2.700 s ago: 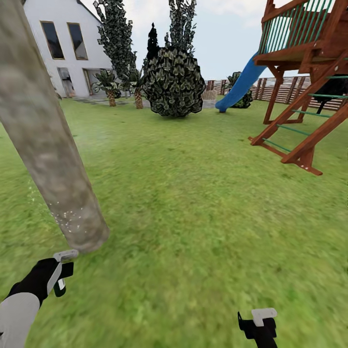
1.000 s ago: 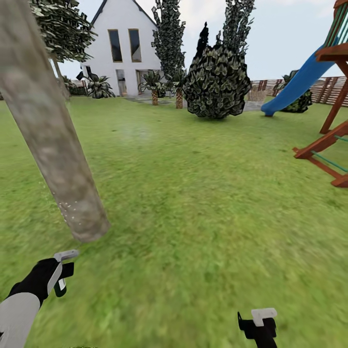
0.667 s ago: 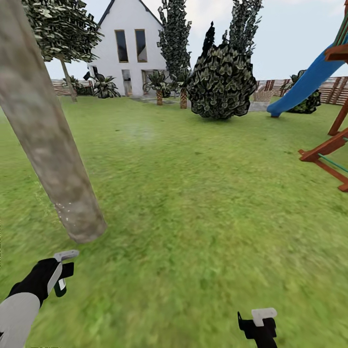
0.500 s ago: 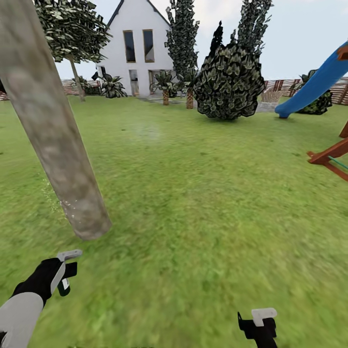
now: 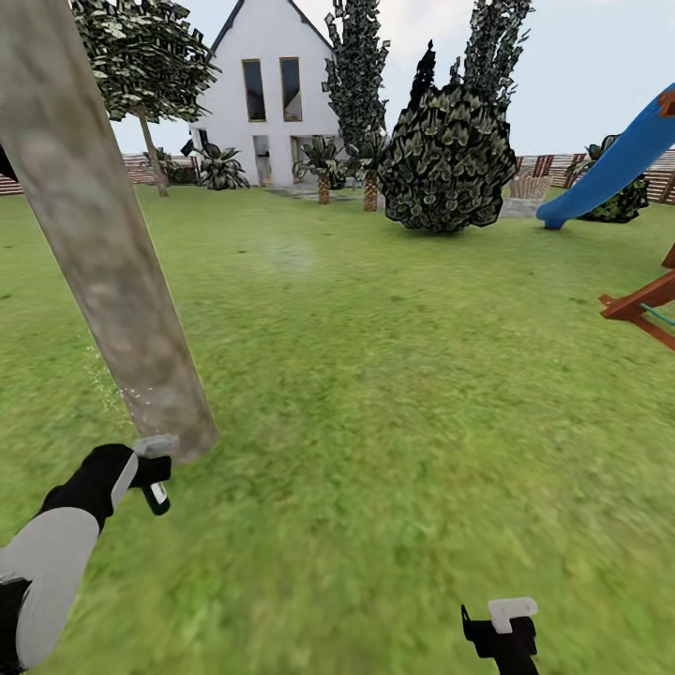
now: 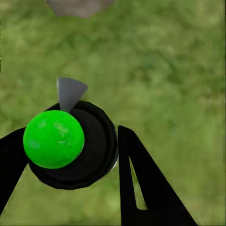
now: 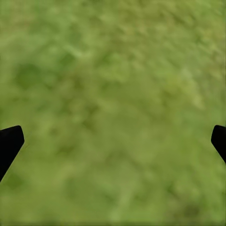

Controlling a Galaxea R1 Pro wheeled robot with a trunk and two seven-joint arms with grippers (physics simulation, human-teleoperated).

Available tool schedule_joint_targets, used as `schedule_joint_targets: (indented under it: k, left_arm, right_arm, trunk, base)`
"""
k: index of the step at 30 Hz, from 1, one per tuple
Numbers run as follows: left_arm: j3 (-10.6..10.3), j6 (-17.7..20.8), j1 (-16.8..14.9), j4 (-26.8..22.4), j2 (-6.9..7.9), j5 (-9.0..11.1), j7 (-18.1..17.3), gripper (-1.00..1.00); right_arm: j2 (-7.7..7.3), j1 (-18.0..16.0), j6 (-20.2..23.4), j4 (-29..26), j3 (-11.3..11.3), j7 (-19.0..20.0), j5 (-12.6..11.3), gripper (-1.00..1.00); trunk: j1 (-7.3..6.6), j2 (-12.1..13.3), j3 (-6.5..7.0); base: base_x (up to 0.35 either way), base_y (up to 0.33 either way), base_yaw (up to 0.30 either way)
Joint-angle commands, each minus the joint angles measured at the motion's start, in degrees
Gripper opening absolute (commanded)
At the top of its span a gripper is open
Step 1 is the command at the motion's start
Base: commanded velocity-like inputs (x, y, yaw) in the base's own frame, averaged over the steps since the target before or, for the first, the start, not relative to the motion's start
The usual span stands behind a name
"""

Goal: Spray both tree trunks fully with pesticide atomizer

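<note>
My left pincer (image 5: 150, 469) has come up and forward since half a second ago and now sits just beside the foot of the trunk (image 5: 103, 253), where a moment back it hung lower and further off. The view has also panned, bringing the house (image 5: 267, 103) more to centre; that is the camera turning, not the garden. In the left wrist view the fingers (image 6: 141, 188) pinch the atomizer (image 6: 70, 141), its green cap (image 6: 54, 139) toward the lens and the grey nozzle (image 6: 70, 92) aimed at the trunk base (image 6: 80, 5) across the grass. Pale specks dot the lowest stretch of bark (image 5: 141, 394), which I read as spray landed there; the long column above looks bare of it. My judgement: this is the first tree, coverage only begun at the bottom, and the closer stance suits working the spray upward. My right pincer (image 5: 502, 628) hangs low over the lawn (image 5: 394, 375), fingers spread wide with only grass between them. Further off: a dark bush (image 5: 450, 155), tall thin cypresses, short palms by the house, a blue slide (image 5: 609, 159) and the red frame (image 5: 642, 305) of a play set, fence (image 5: 553, 169) behind. Nothing stands between nozzle and trunk. A thin-stemmed tree (image 5: 141, 75) stands by the house; I cannot pick out the second thick trunk from here.
</note>
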Motion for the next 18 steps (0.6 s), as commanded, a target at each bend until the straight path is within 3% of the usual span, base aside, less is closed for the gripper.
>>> schedule_joint_targets:
  k: [1, 2, 3, 6, 8, 10, 11, 14, 16, 18]
  left_arm:
    - [-0.82, 0.34, -0.76, -0.02, 1.08, -0.91, -0.59, -1.00]
    - [-1.32, 0.51, -2.65, 0.07, 5.23, -0.87, -0.66, -1.00]
    - [-1.42, 0.70, -3.32, 0.03, 6.81, -0.83, -0.81, -1.00]
    - [-3.50, 0.96, -3.57, 0.02, 7.29, -0.74, -0.95, -1.00]
    - [-6.14, 1.05, -3.80, -0.38, 6.09, -0.69, -0.91, -1.00]
    - [-7.46, 2.54, -3.86, -4.23, 5.49, -0.73, -1.11, -1.00]
    - [-7.58, 3.42, -3.87, -5.28, 6.21, -0.92, -2.15, -1.00]
    - [-7.59, 3.95, -3.99, -8.14, 10.90, -2.41, -6.86, -1.00]
    - [-7.64, 4.55, -3.93, -9.50, 11.99, -3.26, -7.57, -1.00]
    - [-7.61, 5.00, -3.77, -9.55, 13.28, -5.32, -7.78, -1.00]
  right_arm:
    - [0.00, -0.04, -0.17, 0.08, -0.38, -0.25, 0.61, 1.00]
    - [0.00, -0.04, -0.17, 0.10, -0.37, -0.25, 0.61, 1.00]
    - [0.00, -0.04, -0.17, 0.07, -0.38, -0.25, 0.61, 1.00]
    - [0.00, -0.04, -0.17, 0.10, -0.38, -0.25, 0.61, 1.00]
    - [0.00, -0.04, -0.17, 0.11, -0.37, -0.25, 0.61, 1.00]
    - [0.00, -0.04, -0.17, 0.12, -0.37, -0.25, 0.61, 1.00]
    - [0.00, -0.04, -0.17, 0.12, -0.37, -0.25, 0.61, 1.00]
    - [0.00, -0.04, -0.16, 0.12, -0.37, -0.26, 0.61, 1.00]
    - [0.00, -0.04, -0.16, 0.07, -0.37, -0.26, 0.61, 1.00]
    - [0.00, -0.04, -0.17, 0.09, -0.37, -0.25, 0.61, 1.00]
  trunk:
    - [-0.01, -0.02, -0.05]
    - [-0.01, -0.02, -0.05]
    - [-0.01, -0.02, -0.05]
    - [-0.01, -0.02, -0.05]
    - [-0.01, -0.02, -0.05]
    - [-0.01, -0.02, -0.05]
    - [-0.01, -0.02, -0.05]
    - [-0.01, -0.02, -0.05]
    - [-0.01, -0.02, -0.05]
    - [-0.01, -0.02, -0.05]
  base:
    - [0.000, 0.000, 0.000]
    - [0.000, 0.000, 0.000]
    - [0.000, 0.000, 0.000]
    - [0.000, 0.000, 0.000]
    - [0.000, 0.000, 0.000]
    - [0.000, 0.000, 0.000]
    - [0.000, 0.000, 0.000]
    - [0.000, 0.000, 0.000]
    - [0.000, 0.000, 0.000]
    - [0.000, 0.000, 0.000]
